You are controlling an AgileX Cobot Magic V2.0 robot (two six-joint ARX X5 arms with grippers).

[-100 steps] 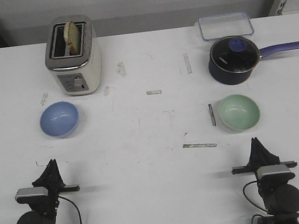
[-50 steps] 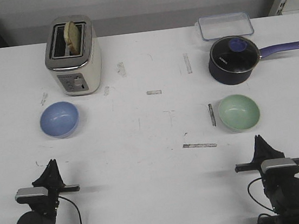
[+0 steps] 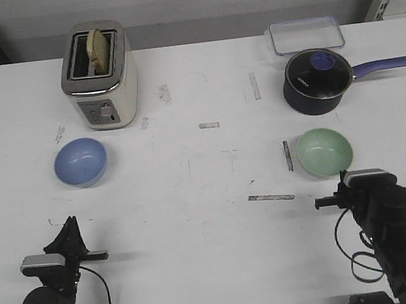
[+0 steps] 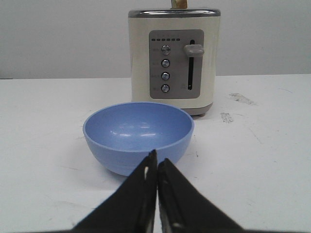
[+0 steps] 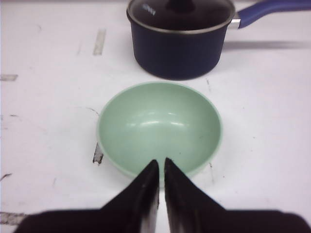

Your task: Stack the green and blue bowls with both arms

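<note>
On the table's (image 3: pixel 217 269) right side, the right gripper (image 5: pixel 161 170) hangs at the near rim of the green bowl (image 3: pixel 324 152), fingers nearly together, holding nothing. Far to the left, the blue bowl (image 3: pixel 80 162) sits before the toaster (image 3: pixel 99 76), the left gripper (image 4: pixel 156 165) nearly closed, short of it

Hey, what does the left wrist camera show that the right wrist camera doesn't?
Only the left wrist view shows the blue bowl, sitting empty on the table just ahead of the left gripper, with the cream toaster behind it. Only the right wrist view shows the green bowl, also empty, ahead of the right gripper, with the dark lidded saucepan behind it. Both share the white table and a gripper whose black fingers are nearly together, holding nothing.
</note>
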